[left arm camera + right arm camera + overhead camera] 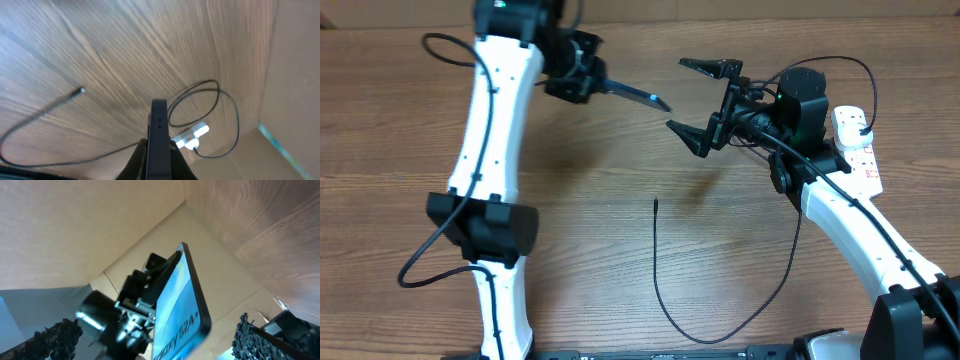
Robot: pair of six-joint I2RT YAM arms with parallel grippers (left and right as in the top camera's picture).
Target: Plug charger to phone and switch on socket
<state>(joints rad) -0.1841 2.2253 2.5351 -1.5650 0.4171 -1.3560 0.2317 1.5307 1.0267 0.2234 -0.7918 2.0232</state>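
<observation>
Find left pincer (598,84) closed tight on one end of the phone (635,94); see the phone held clear of the desk (600,230), edge-on to the overhead camera, its free end pointed at the right pincer (675,93); note that end near the right pincer but touching neither finger.

Record right pincer spread wide, gripping nothing, its fingers (55,335) far apart at the two lower corners of the right wrist view; read there the phone's screen glowing light blue, tilted, with the left pincer's black body behind it; make out lettering on the screen, not legible in full.

Locate the charger (660,290) lying on the desk as a thin black cable; trace it from the connector tip (655,202), bare on the wood below the gap between the two pincers, down in a loop toward the near edge, then up under the right arm to the socket (863,158); cannot tell whether the plug sits fully in.

Place the socket at the far right of the desk, partly hidden by the right arm, well apart from the phone; cannot tell switch position.

Confirm connector tip well apart from the phone, touched by neither pincer.
</observation>
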